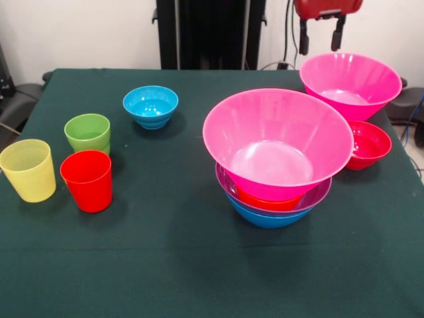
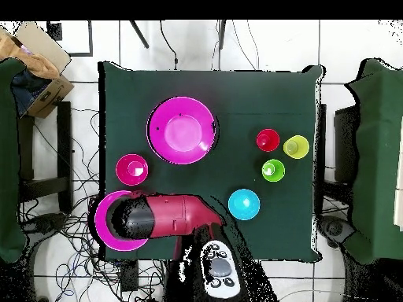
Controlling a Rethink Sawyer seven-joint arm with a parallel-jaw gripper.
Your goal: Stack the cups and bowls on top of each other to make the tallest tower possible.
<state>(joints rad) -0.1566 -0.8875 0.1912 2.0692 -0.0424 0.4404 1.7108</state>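
End effector (image 1: 321,34) fingers apart, front view only

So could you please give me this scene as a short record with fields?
tower: blue, purple, orange bowls nested, big pink bowl uppermost
second pink bowl: alone, under the tool
tool: above that bowl, fingers apart, holding nothing
crimson bowl: beside the second pink bowl
cyan bowl: alone
cups: yellow, red, green, grouped, none stacked

Pink bowl (image 1: 277,142), cyan bowl (image 1: 151,106), red cup (image 1: 87,179)
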